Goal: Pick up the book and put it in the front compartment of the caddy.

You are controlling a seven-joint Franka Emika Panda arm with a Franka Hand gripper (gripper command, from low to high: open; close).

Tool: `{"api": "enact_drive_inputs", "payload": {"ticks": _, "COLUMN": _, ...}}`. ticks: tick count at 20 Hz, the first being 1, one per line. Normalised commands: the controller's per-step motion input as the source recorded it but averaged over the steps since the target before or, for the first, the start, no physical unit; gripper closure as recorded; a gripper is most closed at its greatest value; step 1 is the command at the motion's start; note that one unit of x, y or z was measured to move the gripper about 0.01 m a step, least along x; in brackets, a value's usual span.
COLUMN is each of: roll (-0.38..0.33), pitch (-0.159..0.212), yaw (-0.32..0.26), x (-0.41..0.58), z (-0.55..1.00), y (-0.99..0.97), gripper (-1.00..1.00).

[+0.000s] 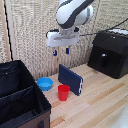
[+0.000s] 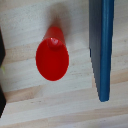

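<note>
Woven reed-like screens close off the back of the scene, and a pale wooden counter (image 1: pixel 100 100) runs in front of them. Above it hangs the claw (image 1: pixel 60 51) on the white Panda arm (image 1: pixel 74 12), its two short blue-tipped fingers (image 1: pixel 54 51) pointing down with a wide gap between them and nothing held; it is clear of everything on the counter.

Below the claw, slightly toward the exterior view's right, the book (image 1: pixel 70 80) stands upright on its long edge on the counter, a thin navy-blue hardcover with a pale strip of page edges showing at its end. In the wrist view the book (image 2: pixel 102 47) appears edge-on as a long dark blue slab, with bare wood between it and the red cup (image 2: pixel 52 59). The red cup (image 1: pixel 63 92) stands upright just beside the book, on the side nearer the camera, shorter than the book and not touching it. A small blue bowl (image 1: pixel 45 83) sits near the cup toward the exterior view's left, close to the caddy's wall.

The caddy (image 1: pixel 10 75), a large black soft-fabric box, fills the lower corner on the exterior view's left; a dividing wall splits it in two, and the front compartment (image 1: pixel 20 111) is the section nearest the camera. A black hard-shelled appliance (image 1: pixel 111 52) stands well apart on the exterior view's right, with cables trailing behind it.
</note>
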Motion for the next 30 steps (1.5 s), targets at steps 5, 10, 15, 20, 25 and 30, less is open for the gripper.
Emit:
{"api": "enact_drive_inputs", "payload": {"ticks": 5, "roll": 0.038, "pitch": 0.000, "yaw": 0.059, "x": 0.000, "z": -0.09, "y": -0.39, "gripper": -1.00}}
{"api": "enact_drive_inputs", "payload": {"ticks": 10, "roll": 0.064, "pitch": 0.004, "yaw": 0.090, "x": 0.017, "z": -0.24, "y": -0.57, "gripper": -1.00}}
{"api": "enact_drive_inputs", "payload": {"ticks": 15, "roll": 0.066, "pitch": 0.027, "yaw": 0.086, "x": 0.017, "z": -0.21, "y": -0.55, "gripper": -1.00}}
{"api": "enact_drive_inputs", "payload": {"ticks": 20, "roll": -0.002, "pitch": 0.003, "yaw": 0.083, "x": 0.069, "z": -0.21, "y": -0.14, "gripper": -1.00}}
{"api": "enact_drive_inputs", "payload": {"ticks": 25, "roll": -0.016, "pitch": -0.019, "yaw": 0.086, "x": 0.010, "z": -0.43, "y": 0.07, "gripper": -1.00}}
{"api": "enact_drive_inputs", "payload": {"ticks": 30, "roll": 0.000, "pitch": -0.005, "yaw": 0.071, "x": 0.113, "z": -0.47, "y": -0.14, "gripper": -1.00}}
